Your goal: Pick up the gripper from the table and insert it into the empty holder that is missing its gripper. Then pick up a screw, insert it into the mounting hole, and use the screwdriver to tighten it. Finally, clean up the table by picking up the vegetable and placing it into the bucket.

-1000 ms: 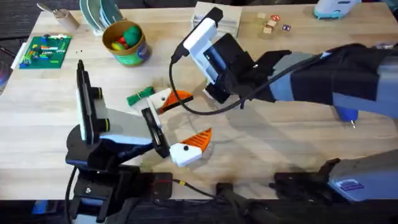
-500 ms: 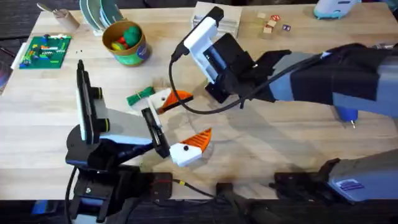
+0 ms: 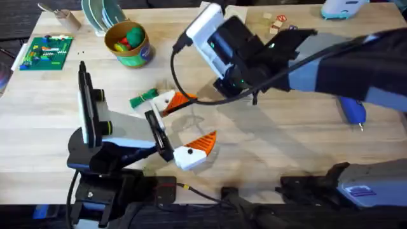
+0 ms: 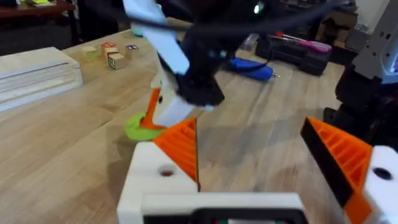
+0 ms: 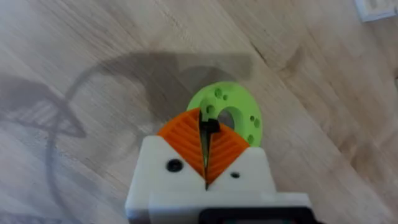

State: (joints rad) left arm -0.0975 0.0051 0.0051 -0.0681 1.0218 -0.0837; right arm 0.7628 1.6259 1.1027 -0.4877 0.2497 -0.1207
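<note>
My right gripper (image 5: 205, 134) is shut, its orange pads pinching a thin dark screw (image 5: 210, 127) just above the bright green ring disc (image 5: 250, 115). Overhead it (image 3: 175, 100) hovers well to the right of the green vegetable (image 3: 144, 97). My left gripper (image 4: 249, 127) stands open near the front edge (image 3: 197, 147). An orange ribbed gripper piece (image 4: 180, 149) sits in its white holder (image 4: 149, 180), and a second orange piece (image 4: 339, 162) is opposite. The blue screwdriver (image 3: 353, 112) lies at the right. At the far left stands the bucket (image 3: 135, 58), with colourful items inside.
Stacked plates (image 3: 102, 14) and a green circuit board (image 3: 44, 51) lie at the far left. A white box (image 3: 232, 19) and small wooden blocks (image 3: 276, 25) are at the far edge. A black cable (image 3: 191, 109) loops down from the right arm.
The right arm's wrist and forearm have lifted and swung toward the far edge, while its fingertips stay over the disc. The left arm has not moved.
</note>
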